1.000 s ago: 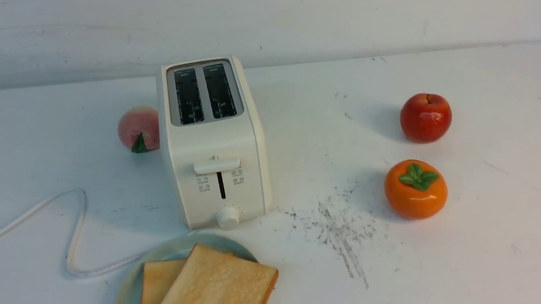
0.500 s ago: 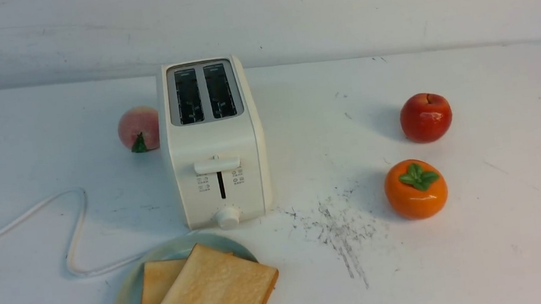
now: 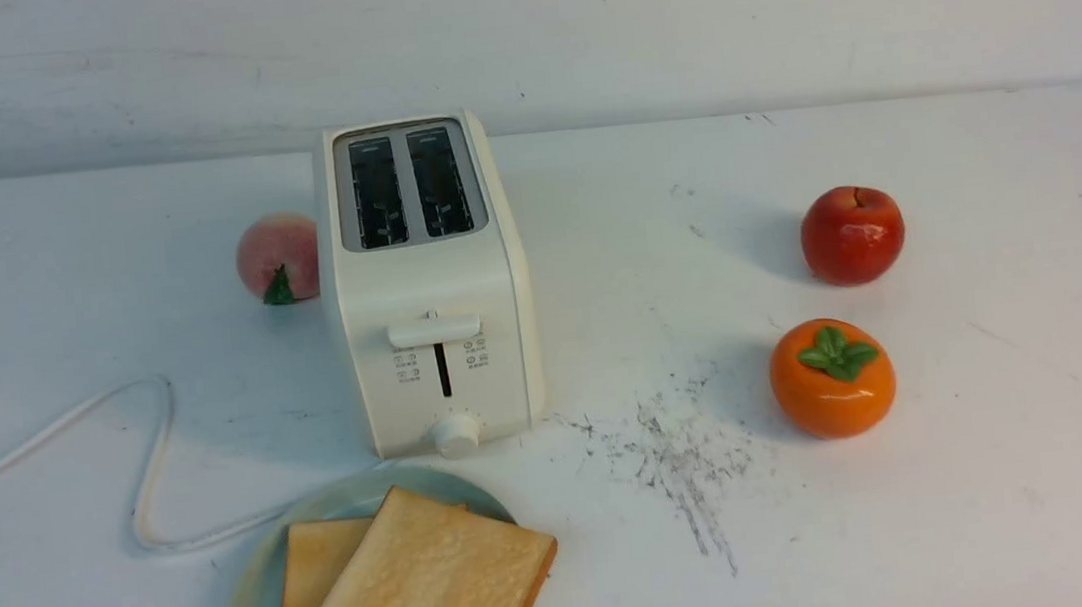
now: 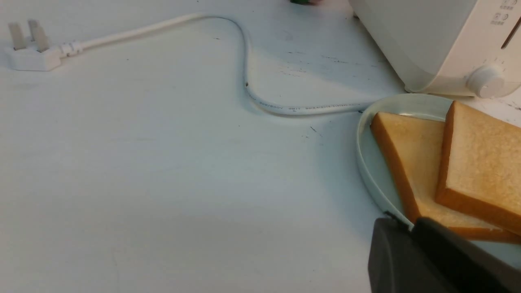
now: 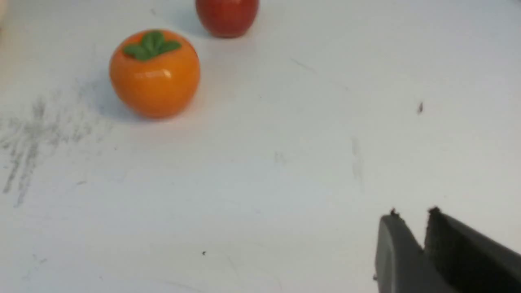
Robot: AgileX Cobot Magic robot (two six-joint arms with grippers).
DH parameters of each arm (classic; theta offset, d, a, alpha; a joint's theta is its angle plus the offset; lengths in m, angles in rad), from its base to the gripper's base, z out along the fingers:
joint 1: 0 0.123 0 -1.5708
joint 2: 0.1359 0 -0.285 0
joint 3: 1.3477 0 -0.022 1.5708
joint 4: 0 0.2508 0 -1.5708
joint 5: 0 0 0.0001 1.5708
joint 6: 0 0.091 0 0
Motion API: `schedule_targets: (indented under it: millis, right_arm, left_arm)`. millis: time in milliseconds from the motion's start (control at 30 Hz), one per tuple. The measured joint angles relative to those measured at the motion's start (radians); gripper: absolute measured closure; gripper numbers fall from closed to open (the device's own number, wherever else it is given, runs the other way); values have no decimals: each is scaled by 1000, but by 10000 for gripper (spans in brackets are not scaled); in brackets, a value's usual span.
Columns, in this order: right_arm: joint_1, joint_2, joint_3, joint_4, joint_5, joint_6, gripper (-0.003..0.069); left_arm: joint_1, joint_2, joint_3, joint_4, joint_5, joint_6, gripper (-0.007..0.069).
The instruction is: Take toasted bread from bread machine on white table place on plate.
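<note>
Toast slices (image 3: 425, 587) overlap on glazed plate

Crisp-crusted, square and golden, both lie on the round, pale blue-green plate (image 3: 249, 601), the upper one jutting past its rim. Behind stands the smooth, boxy cream toaster (image 3: 433, 285). Glossy red apple (image 3: 853, 236) and orange persimmon (image 3: 832, 378) sit on the scuffed white table (image 3: 645, 333), before a pale, smudged wall (image 3: 632, 22). Left hand (image 4: 406, 228) and right hand (image 5: 413, 215) are barely parted, gripping nothing.

Pale, smooth wall (image 3: 672, 18) with faint greyish streaks and small dark specks, meeting the rear edge of the white table (image 3: 983, 297) along a nearly straight line. Soft light falls across both surfaces; grey-black scuffs and scratches mark the tabletop.
</note>
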Motion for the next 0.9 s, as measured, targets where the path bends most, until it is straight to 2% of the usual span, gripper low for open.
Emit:
schedule_targets:
  millis: [67, 200, 900]
  right_arm:
    - [0, -1, 0, -21, 1, 50, 538]
    - [0, -1, 0, -39, 2, 65, 533]
    - [0, -1, 0, -42, 2, 69, 509]
  left_arm:
    - [0, 0, 0, 1, 1, 0, 568]
    - [0, 0, 0, 1, 1, 0, 564]
    - [0, 0, 0, 1, 2, 0, 547]
